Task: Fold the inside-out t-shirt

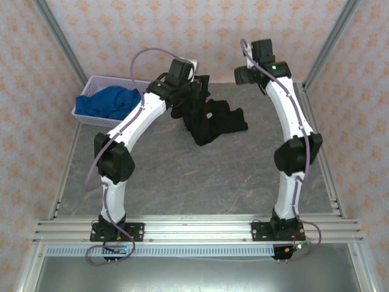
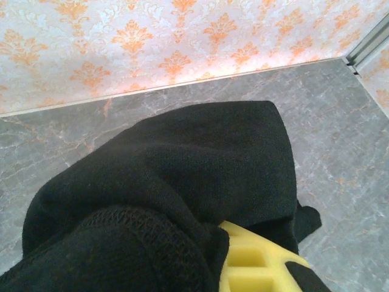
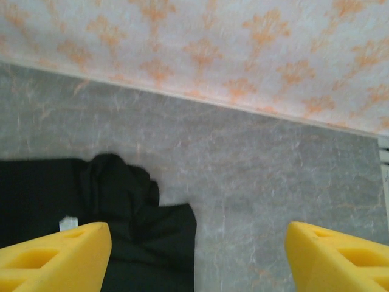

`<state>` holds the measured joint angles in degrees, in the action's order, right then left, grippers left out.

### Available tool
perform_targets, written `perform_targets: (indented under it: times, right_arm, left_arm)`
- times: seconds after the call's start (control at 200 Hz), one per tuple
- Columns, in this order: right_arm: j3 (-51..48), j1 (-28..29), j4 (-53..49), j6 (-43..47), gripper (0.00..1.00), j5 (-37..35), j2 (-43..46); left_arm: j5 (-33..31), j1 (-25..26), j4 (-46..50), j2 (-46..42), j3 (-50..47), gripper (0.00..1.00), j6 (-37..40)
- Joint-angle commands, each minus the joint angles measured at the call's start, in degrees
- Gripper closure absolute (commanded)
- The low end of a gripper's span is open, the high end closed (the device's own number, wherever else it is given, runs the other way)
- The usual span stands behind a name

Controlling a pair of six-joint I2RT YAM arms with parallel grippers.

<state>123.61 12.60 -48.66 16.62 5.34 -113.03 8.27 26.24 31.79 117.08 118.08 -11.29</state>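
Observation:
The inside-out t-shirt (image 1: 213,121) is a bunched black heap at the back middle of the grey table. Its upper part is lifted by my left gripper (image 1: 189,91), which is shut on the fabric. In the left wrist view the black t-shirt (image 2: 182,170) drapes over the jaws, and one yellow finger (image 2: 258,264) pokes out beneath it. My right gripper (image 1: 246,74) hangs near the back wall, right of the shirt, open and holding nothing. In its wrist view the right gripper (image 3: 197,261) stands over bare table, with the t-shirt (image 3: 127,207) and its small white tag (image 3: 68,223) at the left.
A lavender basket (image 1: 84,114) with a bright blue cloth (image 1: 109,102) stands at the back left. Patterned walls close the back and sides. Metal rails (image 1: 194,228) run along the near edge. Bare grey table (image 1: 200,176) lies in front of the shirt.

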Motion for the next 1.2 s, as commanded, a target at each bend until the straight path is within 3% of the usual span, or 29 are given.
perform_targets:
  times: [0.0,0.09,0.15,0.32,0.4,0.435,0.6,0.766,0.906,1.061,1.196]
  right_arm:
    - [-10.2,0.0,12.1,0.5,0.23,0.0,8.6]
    - [-22.3,0.1,19.6,-1.9,0.22,-0.2,14.8]
    - [-29.3,0.1,23.4,-3.6,0.21,0.0,18.4]
    - [-42.8,2.7,28.8,-7.1,0.2,-0.7,26.0]
    - [-46.8,5.2,29.2,-7.0,0.18,-2.6,28.8]
    - [-48.6,6.1,29.6,-7.3,0.17,-2.8,29.9]
    - [-53.7,7.6,32.3,-10.9,0.18,0.4,31.1]
    - [-54.2,9.1,33.0,-12.8,0.18,2.1,28.9]
    - [-57.1,9.5,34.8,-14.6,0.18,3.1,29.6]
    - [-60.1,9.4,35.4,-16.5,0.18,5.4,29.9]
    - [-62.7,9.5,36.6,-17.6,0.18,7.1,29.6]
  left_arm:
    - [-0.3,0.0,-2.1,2.9,3.8,1.0,1.8]
    - [2.1,1.5,-0.9,5.8,3.3,0.96,1.4]
    - [2.7,3.0,0.4,7.0,2.6,0.87,2.6]
    - [-1.5,1.3,-0.6,-2.9,-5.5,0.3,6.4]
    - [-1.1,-2.2,-2.2,-10.2,-11.5,0.13,6.1]
    - [-1.3,-3.7,-2.2,-12.6,-14.0,0.0,6.3]
    - [-8.5,-10.8,-2.9,-16.9,-24.1,0.0,3.8]
    - [-17.9,-15.0,8.1,-4.9,-14.4,0.01,5.3]
    - [-17.7,-16.8,13.6,-0.7,-11.3,0.05,7.1]
    - [-18.0,-18.6,10.4,-10.1,-21.9,0.05,14.2]
    - [-15.5,-20.8,7.7,-18.2,-30.1,0.05,26.4]
